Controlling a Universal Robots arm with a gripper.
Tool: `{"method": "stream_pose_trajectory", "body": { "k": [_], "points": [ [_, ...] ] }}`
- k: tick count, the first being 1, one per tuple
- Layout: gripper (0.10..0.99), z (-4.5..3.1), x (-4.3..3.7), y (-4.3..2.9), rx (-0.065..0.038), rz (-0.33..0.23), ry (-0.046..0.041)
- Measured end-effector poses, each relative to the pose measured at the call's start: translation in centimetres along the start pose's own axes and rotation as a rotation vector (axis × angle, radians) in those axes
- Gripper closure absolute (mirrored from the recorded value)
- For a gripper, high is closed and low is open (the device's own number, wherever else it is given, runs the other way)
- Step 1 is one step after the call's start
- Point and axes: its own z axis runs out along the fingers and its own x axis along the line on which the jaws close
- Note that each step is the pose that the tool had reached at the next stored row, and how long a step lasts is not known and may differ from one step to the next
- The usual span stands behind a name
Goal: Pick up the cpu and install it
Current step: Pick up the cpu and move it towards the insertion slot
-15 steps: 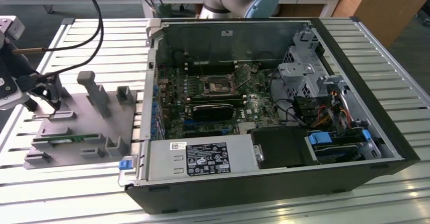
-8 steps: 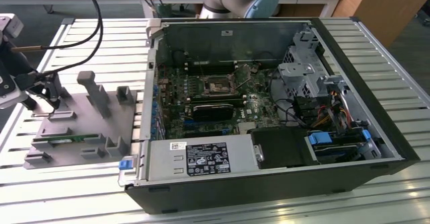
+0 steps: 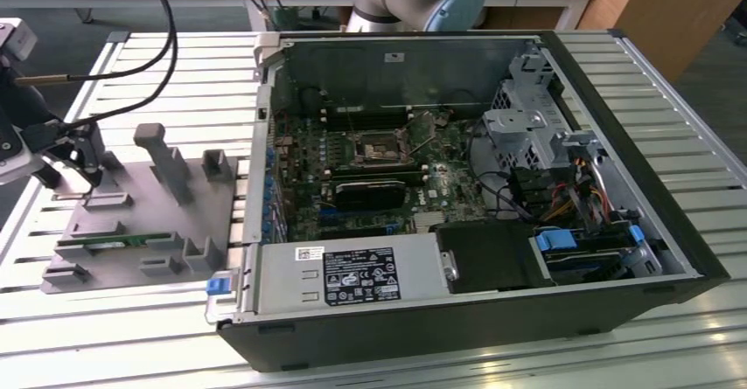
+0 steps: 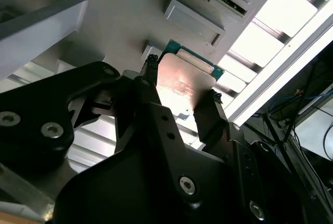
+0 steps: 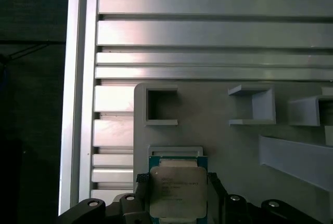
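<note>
The cpu [image 5: 176, 192] is a small square chip with a dull silver top and a green rim. It sits between my two black fingers, just over the grey plastic fixture [image 5: 218, 146]. In both wrist views my gripper [image 5: 177, 181] is shut on the cpu [image 4: 183, 84], one fingertip [image 4: 151, 68] against each opposite edge. In the exterior view my gripper [image 3: 70, 163] hangs over the far end of the fixture [image 3: 146, 223], at the exterior view's left. The open computer case [image 3: 467, 188] lies at the exterior view's right, and its bare processor socket [image 3: 383, 151] shows on the motherboard.
A thin green memory stick [image 3: 103, 241] lies in a slot at the fixture's near side. Several upright posts [image 3: 157, 149] rise from the fixture. A black finned block [image 3: 367, 192] sits on the motherboard below the socket. The slatted metal table [image 3: 653, 336] carries everything.
</note>
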Motion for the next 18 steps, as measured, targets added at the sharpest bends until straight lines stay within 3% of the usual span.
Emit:
{"method": "stream_pose_trajectory", "body": {
  "k": [18],
  "points": [
    [0.557, -1.01, -0.01, 0.10, -0.007, 0.000, 0.0000]
  ]
}}
